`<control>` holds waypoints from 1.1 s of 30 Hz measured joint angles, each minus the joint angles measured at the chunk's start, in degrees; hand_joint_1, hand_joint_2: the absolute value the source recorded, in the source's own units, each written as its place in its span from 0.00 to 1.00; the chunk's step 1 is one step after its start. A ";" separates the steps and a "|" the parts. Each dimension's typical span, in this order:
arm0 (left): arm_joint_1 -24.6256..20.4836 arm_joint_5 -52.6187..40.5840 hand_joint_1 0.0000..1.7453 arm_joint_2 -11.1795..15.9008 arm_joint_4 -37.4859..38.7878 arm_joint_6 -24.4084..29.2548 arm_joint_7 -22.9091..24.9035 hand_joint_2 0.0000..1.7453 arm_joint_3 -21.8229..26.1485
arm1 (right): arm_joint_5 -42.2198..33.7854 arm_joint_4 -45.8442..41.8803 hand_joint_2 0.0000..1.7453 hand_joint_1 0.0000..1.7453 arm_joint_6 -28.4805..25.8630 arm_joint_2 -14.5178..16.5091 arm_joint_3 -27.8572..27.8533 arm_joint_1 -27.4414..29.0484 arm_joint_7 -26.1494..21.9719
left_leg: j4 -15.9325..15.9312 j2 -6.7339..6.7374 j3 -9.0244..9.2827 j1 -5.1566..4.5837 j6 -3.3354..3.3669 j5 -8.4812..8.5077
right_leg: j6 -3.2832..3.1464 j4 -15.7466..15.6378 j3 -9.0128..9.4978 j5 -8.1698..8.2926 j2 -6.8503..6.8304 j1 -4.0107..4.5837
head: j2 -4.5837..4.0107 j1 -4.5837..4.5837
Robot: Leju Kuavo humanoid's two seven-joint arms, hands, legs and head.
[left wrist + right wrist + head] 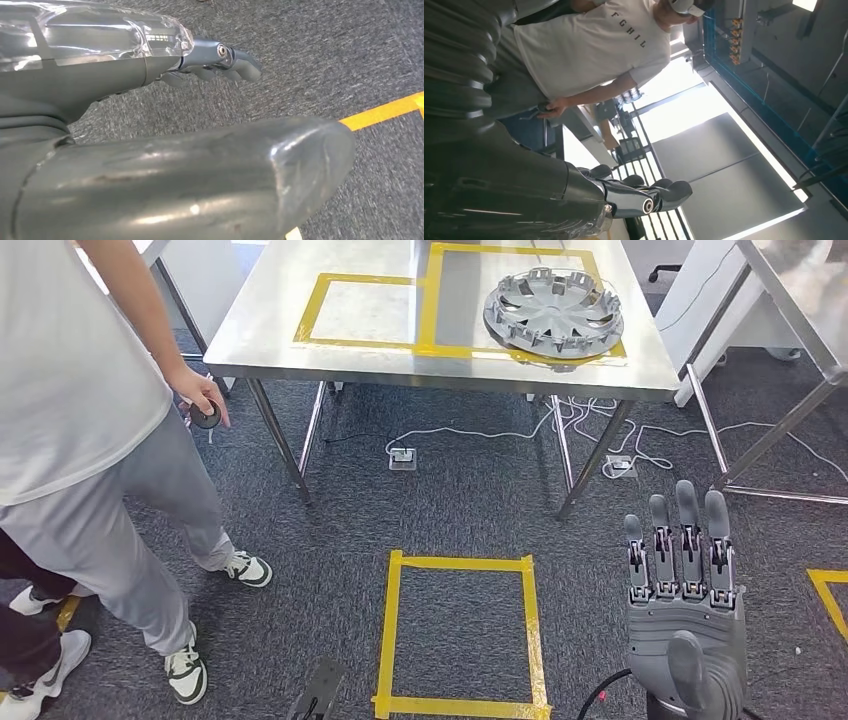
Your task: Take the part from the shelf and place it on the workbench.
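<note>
Wheel cover (pixel 553 313) lies flat on steel workbench (pixel 400 355), inside yellow tape box, fully in view.
Person (pixel 80 420) at left, head cut off; robot's right hand (pixel 686 625) raised, fingers straight, slightly apart, empty; left hand (pixel 220 62) over carpet, fingers curled, mostly hidden.

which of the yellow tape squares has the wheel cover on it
The right-hand tape square on the workbench, under the wheel cover. The left table square and floor square hold nothing.
</note>
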 joint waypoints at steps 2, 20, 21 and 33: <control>0.03 0.03 0.00 0.02 0.01 0.01 0.00 0.00 -0.02 | -0.13 0.02 1.00 0.00 0.05 0.01 0.05 -0.05 0.00 | 4.48 -0.15 -1.55 0.04 -0.31 -4.65 | -0.72 -0.40 -0.96 1.19 -0.29 -0.12 | -0.01 -0.17; 0.24 -0.10 0.00 0.16 0.10 0.59 -0.46 0.00 -0.17 | 3.45 0.44 1.00 0.00 -3.38 -0.48 0.67 -0.08 0.79 | -1.39 -0.23 4.49 -0.27 2.68 -2.64 | 2.72 17.83 -10.89 -6.65 -0.24 -0.44 | 0.01 0.03; 0.26 -0.27 0.00 0.20 0.10 0.73 -0.73 0.00 -0.17 | 5.07 0.52 1.00 0.00 -4.92 -0.52 0.74 -0.08 1.44 | -1.38 -0.18 3.97 -0.32 2.63 -2.28 | 2.74 18.81 -10.52 -6.43 -0.24 -0.48 | 0.01 0.04; 0.50 -1.33 0.00 0.02 0.10 1.10 -1.10 0.00 -0.30 | 11.47 0.73 1.00 0.00 -11.10 -1.26 1.54 -0.45 4.05 | 6.34 -0.29 -0.93 -0.23 -0.21 -6.17 | -1.00 -0.73 -0.33 0.83 -0.46 -0.10 | 0.01 -0.29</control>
